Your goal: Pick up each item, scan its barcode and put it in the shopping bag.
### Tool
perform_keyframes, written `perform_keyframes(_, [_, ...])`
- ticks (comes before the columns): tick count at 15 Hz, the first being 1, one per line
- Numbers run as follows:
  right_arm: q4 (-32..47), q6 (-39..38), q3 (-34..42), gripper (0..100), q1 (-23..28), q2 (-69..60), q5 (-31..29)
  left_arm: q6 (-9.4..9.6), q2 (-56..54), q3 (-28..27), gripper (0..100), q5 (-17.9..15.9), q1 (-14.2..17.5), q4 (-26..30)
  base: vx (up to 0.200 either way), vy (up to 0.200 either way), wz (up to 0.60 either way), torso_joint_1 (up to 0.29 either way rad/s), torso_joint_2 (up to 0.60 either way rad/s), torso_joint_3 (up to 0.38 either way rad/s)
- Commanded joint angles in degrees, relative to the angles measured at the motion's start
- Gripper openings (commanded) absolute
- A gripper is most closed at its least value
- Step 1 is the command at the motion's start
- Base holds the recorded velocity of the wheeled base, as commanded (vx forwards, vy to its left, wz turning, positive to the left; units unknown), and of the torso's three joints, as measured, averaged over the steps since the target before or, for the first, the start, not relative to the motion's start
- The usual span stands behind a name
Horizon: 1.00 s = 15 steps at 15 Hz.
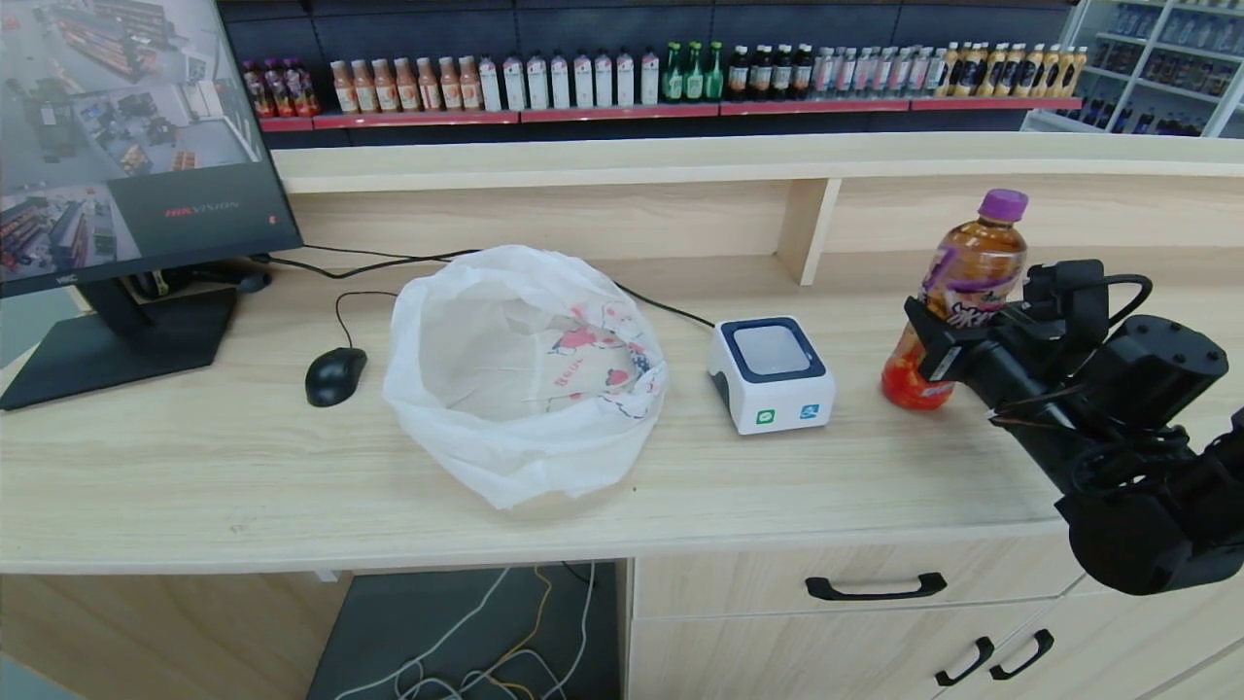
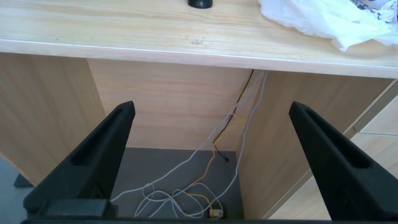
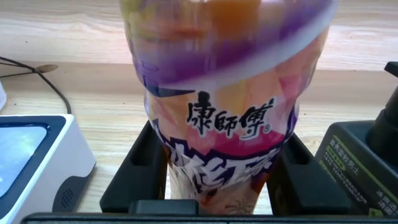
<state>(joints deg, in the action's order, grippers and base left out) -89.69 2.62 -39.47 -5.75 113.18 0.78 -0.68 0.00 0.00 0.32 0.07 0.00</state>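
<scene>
The right gripper [image 1: 945, 337] is clamped on the lower half of the drink bottle [image 1: 972, 261], one finger [image 3: 144, 163] pressed to each side of its purple, white and orange label with dark printed characters. The bottle stands upright with its purple cap on, just right of the scanner [image 1: 771, 374], well apart from the shopping bag [image 1: 525, 374]. The left gripper [image 2: 211, 109] hangs spread wide and holding nothing in front of the counter [image 1: 243, 467] edge.
</scene>
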Motion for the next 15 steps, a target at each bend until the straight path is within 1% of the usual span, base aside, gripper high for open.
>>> perform_keyframes(1, [-0.1,0.0,1.0,0,-0.1,-1.7,0.0,-0.02,0.0,0.0,100,0.0,0.0,0.0,0.0,0.0,0.0,0.0,0.0,0.0])
perform_keyframes(6, [-0.3,-0.5,5.2,0,-1.1,-6.9,0.1,-0.02,0.0,0.0,100,0.0,0.0,0.0,0.0,0.0,0.0,0.0,0.0,0.0])
perform_keyframes(8, [-0.3,-0.4,8.3,0,-3.3,-10.4,0.0,-0.02,0.0,0.0,100,0.0,0.0,0.0,0.0,0.0,0.0,0.0,0.0,0.0])
perform_keyframes(10, [-0.3,-0.4,9.7,0,-6.2,-12.4,0.0,-0.02,0.0,0.0,100,0.0,0.0,0.0,0.0,0.0,0.0,0.0,0.0,0.0])
perform_keyframes(15, [-0.3,-0.3,15.0,0,-8.7,-17.6,-0.1,-0.02,0.0,0.0,100,0.0,0.0,0.0,0.0,0.0,0.0,0.0,0.0,0.0])
